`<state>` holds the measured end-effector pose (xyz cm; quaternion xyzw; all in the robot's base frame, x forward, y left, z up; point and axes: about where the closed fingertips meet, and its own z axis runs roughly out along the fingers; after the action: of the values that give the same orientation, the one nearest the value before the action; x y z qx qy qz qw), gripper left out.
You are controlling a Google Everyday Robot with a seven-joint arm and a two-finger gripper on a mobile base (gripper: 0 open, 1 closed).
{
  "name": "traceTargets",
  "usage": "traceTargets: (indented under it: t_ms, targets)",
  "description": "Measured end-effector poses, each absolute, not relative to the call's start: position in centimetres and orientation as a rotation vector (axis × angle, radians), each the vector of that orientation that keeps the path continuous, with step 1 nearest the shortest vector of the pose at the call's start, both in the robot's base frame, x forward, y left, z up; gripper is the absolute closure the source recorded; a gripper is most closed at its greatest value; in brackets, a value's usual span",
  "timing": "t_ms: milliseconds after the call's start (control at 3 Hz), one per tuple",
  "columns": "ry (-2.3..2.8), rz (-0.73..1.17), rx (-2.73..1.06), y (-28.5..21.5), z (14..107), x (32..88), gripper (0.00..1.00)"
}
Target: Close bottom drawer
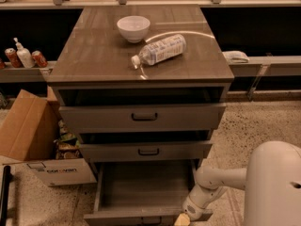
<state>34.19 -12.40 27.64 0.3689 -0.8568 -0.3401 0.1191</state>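
The bottom drawer (141, 192) is pulled far out from the grey-brown wood-grain cabinet, its long shallow grey tray open and empty. Its slim front panel (136, 216) runs along the lower edge of the camera view, and its handle is cut off there. My gripper (182, 220) is at the front right corner of that drawer, low at the frame's bottom edge, with a yellowish fingertip showing against the panel. My white arm (221, 180) reaches in from the lower right.
The middle drawer (148, 151) and the tall top drawer (143, 117) are each slightly open. A white bowl (133, 28) and a lying plastic bottle (160, 50) are on the cabinet top. An open cardboard box (35, 140) stands at the left. Cans and a pump bottle (24, 56) sit on a shelf.
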Motion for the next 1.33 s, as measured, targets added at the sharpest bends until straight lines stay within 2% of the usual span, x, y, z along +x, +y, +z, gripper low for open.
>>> traceTargets:
  t_ms: [333,667,1333]
  targets:
    - [-2.495,-1.010,1.068,-11.8,26.2,34.3,0.00]
    - [-2.469,-1.040,1.047,-11.1,24.3,34.6,0.16]
    - [-2.682,-0.888,0.909,-10.7,22.3,37.1,0.64]
